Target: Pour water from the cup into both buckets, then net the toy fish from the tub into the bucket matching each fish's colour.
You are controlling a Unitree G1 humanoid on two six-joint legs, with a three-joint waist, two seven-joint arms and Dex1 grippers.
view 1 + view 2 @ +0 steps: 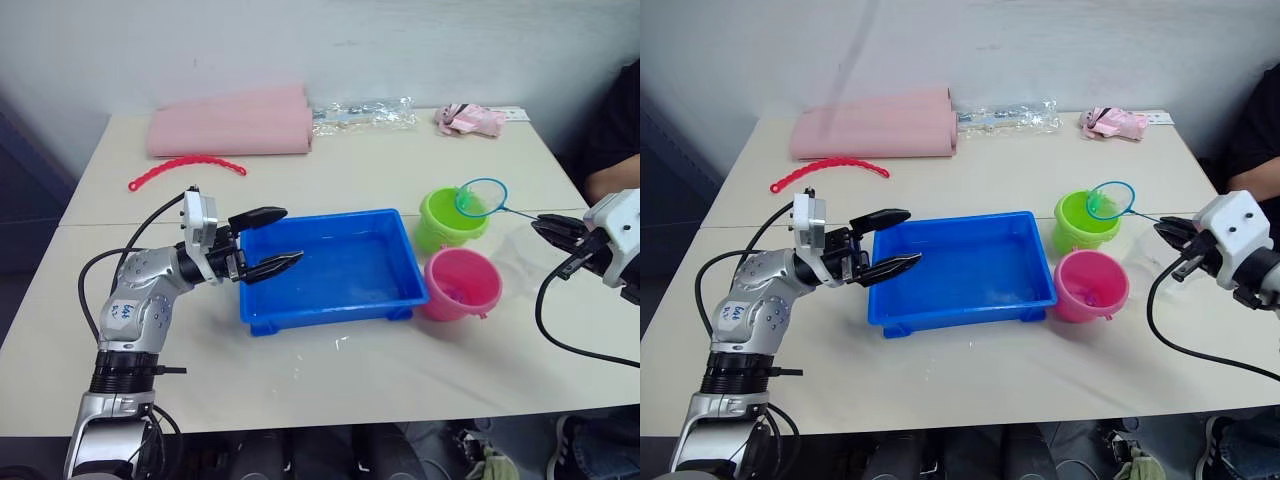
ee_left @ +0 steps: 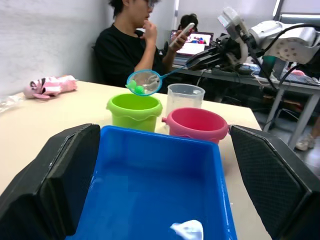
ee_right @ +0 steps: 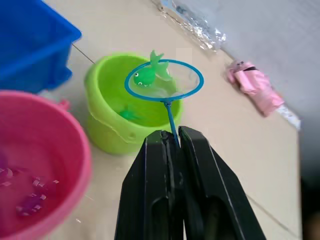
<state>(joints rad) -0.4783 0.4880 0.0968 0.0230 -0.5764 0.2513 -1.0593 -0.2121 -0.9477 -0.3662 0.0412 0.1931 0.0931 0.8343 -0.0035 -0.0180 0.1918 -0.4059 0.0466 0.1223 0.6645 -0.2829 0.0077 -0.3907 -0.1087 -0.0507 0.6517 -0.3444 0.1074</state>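
Note:
The blue tub (image 1: pixel 395 300) sits mid-table, with the lime green bucket (image 1: pixel 440 228) and the pink bucket (image 1: pixel 462 286) just right of it. My right gripper (image 1: pixel 538 226) is shut on the net's thin handle. The net's blue hoop (image 1: pixel 481 198) hovers over the green bucket with a green toy fish (image 3: pixel 146 76) in it. Another green fish (image 3: pixel 127 115) lies inside that bucket, and small purple shapes (image 3: pixel 30 200) lie in the pink one. The clear cup (image 2: pixel 185 97) stands just right of the buckets. My left gripper (image 1: pixel 292 234) is open, above the tub's left rim.
At the table's far side lie a folded pink cloth (image 1: pixel 230 125), a red beaded strip (image 1: pixel 185 165), a clear plastic bag (image 1: pixel 365 112) and a small pink packet (image 1: pixel 470 120). A person (image 2: pixel 130 45) in black sits at the table's right end.

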